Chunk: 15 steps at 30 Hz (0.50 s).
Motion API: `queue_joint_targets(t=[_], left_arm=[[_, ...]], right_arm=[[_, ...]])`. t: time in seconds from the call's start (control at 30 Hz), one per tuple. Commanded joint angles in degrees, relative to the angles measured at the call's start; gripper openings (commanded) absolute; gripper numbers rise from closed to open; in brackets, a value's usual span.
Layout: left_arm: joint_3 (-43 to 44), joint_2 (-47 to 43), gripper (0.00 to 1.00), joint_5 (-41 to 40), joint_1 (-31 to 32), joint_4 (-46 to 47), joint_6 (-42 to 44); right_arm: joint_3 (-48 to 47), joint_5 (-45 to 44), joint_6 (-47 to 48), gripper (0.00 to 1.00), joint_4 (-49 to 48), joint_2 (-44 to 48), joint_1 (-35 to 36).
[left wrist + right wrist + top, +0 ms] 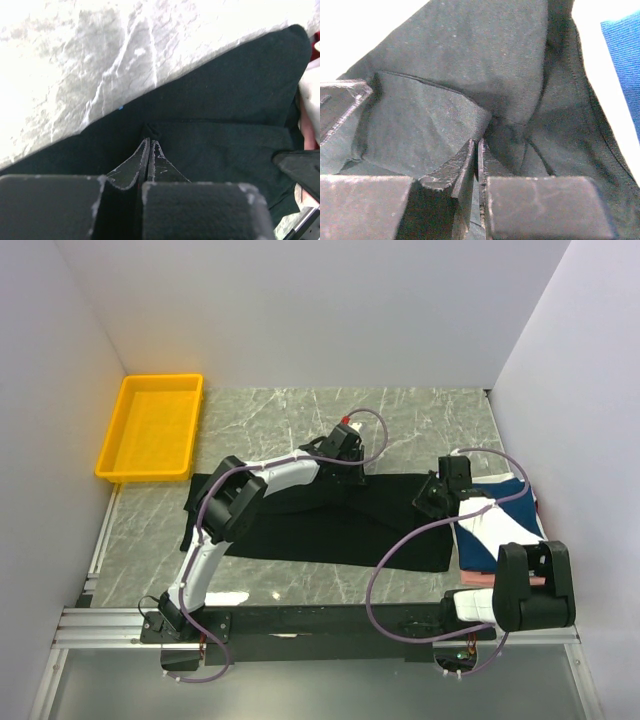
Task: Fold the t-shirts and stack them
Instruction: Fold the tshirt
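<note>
The stack (497, 530) of folded shirts lies nearest, on the right by the right arm's base. Navy and white show on top, pink at its near edge. Just left of it the black shirt (320, 525) is spread across the middle of the table (260, 415), and its right end lies just beside the stack.

The right gripper (476, 145) is down on that right end. Its jaws are almost together on a raised fold of black cloth, which seems pinched between the tips, though the wrist view is dark.

Farther off, the left gripper (150, 142) sits at the shirt's far edge, near the middle. Its jaws are clenched tight, with a small pucker of black cloth nipped at the tips.

The yellow tray (150, 425) sits at the far left, near the shirt's left corner.
</note>
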<state>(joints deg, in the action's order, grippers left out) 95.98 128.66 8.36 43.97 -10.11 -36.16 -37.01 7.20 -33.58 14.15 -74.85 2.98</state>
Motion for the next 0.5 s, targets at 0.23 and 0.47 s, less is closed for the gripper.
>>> queue_joint_targets(t=[0.23,0.47], left_arm=[[-5.98,-10.18,0.0,0.17,0.42,4.56,-1.63],[-10.55,-14.75,0.0,0.43,0.51,6.5,-2.51]], right_arm=[[1.24,-0.17,0.36,0.08,0.88,6.11,-0.35],[3.26,0.18,0.54,0.07,1.93,10.24,-0.35]])
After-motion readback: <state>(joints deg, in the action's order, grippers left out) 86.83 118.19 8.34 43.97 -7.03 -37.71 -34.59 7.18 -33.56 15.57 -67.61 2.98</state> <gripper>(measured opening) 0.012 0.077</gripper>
